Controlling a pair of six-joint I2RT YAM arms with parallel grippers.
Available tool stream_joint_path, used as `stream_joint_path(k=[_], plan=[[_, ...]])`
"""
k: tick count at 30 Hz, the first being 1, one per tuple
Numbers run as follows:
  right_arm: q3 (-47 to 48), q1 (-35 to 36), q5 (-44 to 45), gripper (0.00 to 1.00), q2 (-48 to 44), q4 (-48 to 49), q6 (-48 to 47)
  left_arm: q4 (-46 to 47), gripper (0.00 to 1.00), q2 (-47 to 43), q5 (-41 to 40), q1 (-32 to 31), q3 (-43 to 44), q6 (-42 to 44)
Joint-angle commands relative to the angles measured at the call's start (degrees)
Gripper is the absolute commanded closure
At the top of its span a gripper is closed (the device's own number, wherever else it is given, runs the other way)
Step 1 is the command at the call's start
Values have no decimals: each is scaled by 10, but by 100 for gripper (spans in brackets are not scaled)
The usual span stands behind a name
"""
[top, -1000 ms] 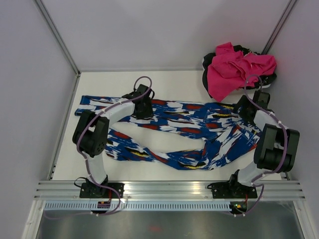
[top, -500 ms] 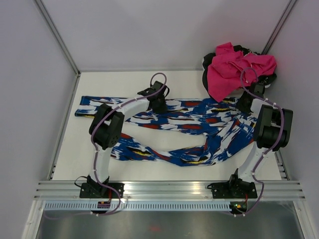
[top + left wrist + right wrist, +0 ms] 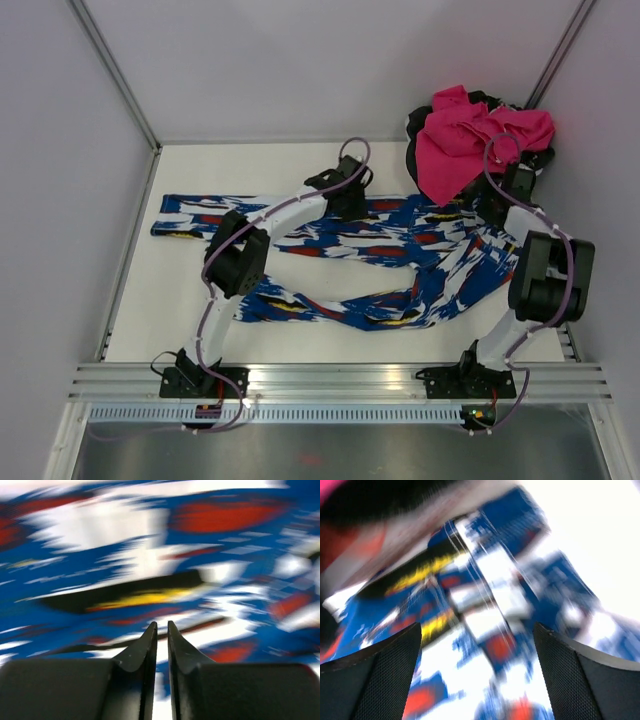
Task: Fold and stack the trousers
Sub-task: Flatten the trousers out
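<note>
The trousers were seen to be soft, matt printed cloth on a smooth, matt white table, and the pink garment was likewise matt cloth. The left gripper was made of smooth black plastic with a faint sheen, whereas the right gripper was faced with a fine, rough black mesh texture. The near rail was of brushed, shiny metal.

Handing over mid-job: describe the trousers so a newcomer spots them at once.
On the white table a long garment lies spread from left to right. Those are the trousers: royal blue with white, red, black and yellow blotches, unlike the plain pink garment heaped in the far right corner.
</note>
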Motion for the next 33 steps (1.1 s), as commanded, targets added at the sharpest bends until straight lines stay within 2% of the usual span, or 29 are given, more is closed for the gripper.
stream_joint_path(k=[1,4,6,9,12,15,19,21,25,28,33], plan=[[-85,-31,30,2,-164,-33,31,50,77,1,39,-66,79,94],[-147,-90,22,2,-282,-28,115,95,69,20,58,-88,101,101],[-177,-132,34,2,-340,-44,131,140,66,33,69,-96,107,91],[-189,-163,98,2,-381,-102,135,195,63,62,108,-112,113,54],[-250,-214,69,2,-411,-111,170,217,58,85,117,-137,126,38],[-361,-260,51,5,-433,-62,206,196,55,114,96,-168,167,64],[-426,-272,42,13,-452,4,203,153,55,130,35,-177,189,75],[-434,-272,52,14,-455,13,201,133,55,132,14,-177,192,72],[-439,-273,73,23,-451,51,187,88,54,146,-49,-175,214,67],[-446,-272,78,31,-432,107,185,50,55,174,-63,-171,254,54],[-459,-272,31,32,-375,192,194,32,55,186,-65,-169,263,49]])
